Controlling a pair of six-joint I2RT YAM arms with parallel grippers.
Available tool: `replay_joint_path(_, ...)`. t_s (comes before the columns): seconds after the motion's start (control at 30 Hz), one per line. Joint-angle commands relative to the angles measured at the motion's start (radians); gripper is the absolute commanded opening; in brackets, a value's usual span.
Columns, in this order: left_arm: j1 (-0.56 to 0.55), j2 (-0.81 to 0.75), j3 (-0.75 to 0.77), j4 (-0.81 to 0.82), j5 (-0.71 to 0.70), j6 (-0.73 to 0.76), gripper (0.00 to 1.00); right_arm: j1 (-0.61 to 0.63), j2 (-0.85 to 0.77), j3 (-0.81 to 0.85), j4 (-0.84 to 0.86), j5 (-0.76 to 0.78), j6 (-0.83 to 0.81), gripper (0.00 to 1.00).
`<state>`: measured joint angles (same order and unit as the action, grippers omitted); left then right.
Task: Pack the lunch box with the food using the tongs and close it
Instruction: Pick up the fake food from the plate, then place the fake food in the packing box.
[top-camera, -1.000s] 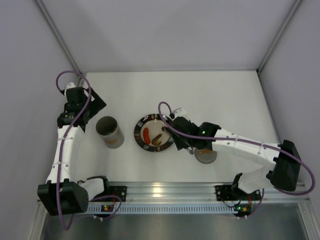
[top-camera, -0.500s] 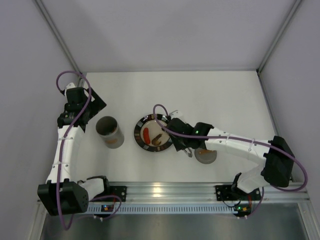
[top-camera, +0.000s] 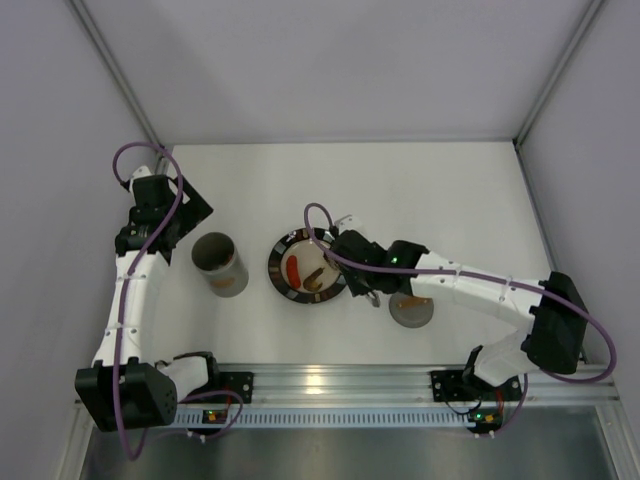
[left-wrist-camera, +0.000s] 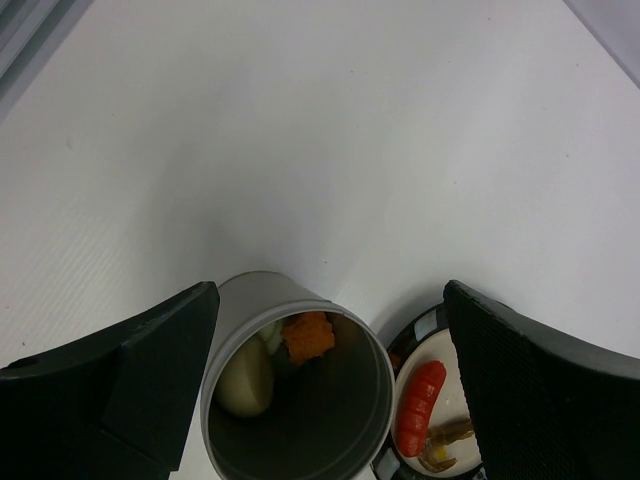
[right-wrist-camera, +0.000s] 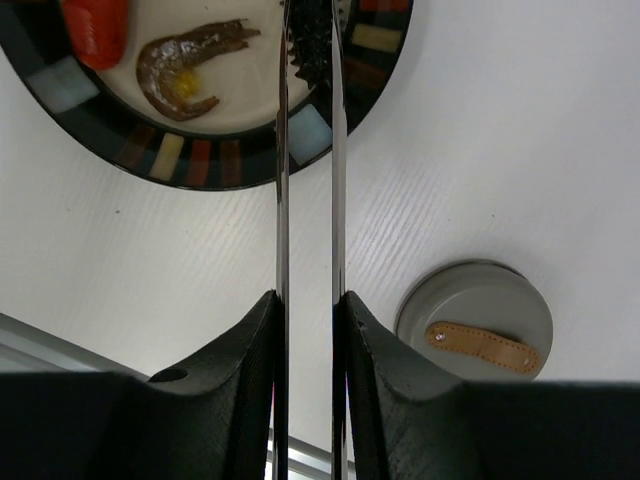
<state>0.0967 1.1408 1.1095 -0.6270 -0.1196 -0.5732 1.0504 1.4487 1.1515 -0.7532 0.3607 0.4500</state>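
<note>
Fingers (right-wrist-camera: 240, 400) of right gripper (right-wrist-camera: 307, 310) clamped on tongs (right-wrist-camera: 283, 170), arms squeezed nearly parallel. Tips seen pinching dark bumpy piece (right-wrist-camera: 312, 48) at rim of plate (right-wrist-camera: 200, 165), its 3 o'clock side in overhead view. Also on plate: shrimp (right-wrist-camera: 185, 65), red sausage (right-wrist-camera: 95, 25).

At plate's 4 o'clock, lid (right-wrist-camera: 475, 310) lying flat. At 9 o'clock, lunch box (left-wrist-camera: 350, 400), with orange piece (left-wrist-camera: 308, 337) and white lump (left-wrist-camera: 245, 378) inside. Above it, left gripper (left-wrist-camera: 325, 300) held spread wide.

Risk judged: pinch shallow, so piece could be dropped mid-carry, or tongs twisted between fingers.
</note>
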Motion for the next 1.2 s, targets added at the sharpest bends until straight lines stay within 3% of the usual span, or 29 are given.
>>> replay_joint_path(0.0, 0.006, -0.026, 0.000, 0.058, 0.003, 0.010, 0.99, -0.003, -0.021, 0.103, 0.025, 0.018, -0.025, 0.16)
replay_joint_path(0.33, 0.006, -0.024, 0.000, 0.058, 0.006, 0.009, 0.99, -0.003, 0.015, 0.300, 0.018, 0.000, -0.073, 0.15)
replay_joint_path(0.83, 0.006, -0.021, -0.004, 0.059, 0.001, 0.006, 0.99, 0.037, 0.160, 0.629, 0.081, -0.279, -0.120, 0.14)
replay_joint_path(1.17, 0.008, -0.024, 0.006, 0.061, -0.012, -0.001, 0.99, 0.105, 0.275, 0.754, 0.074, -0.325, -0.125, 0.15)
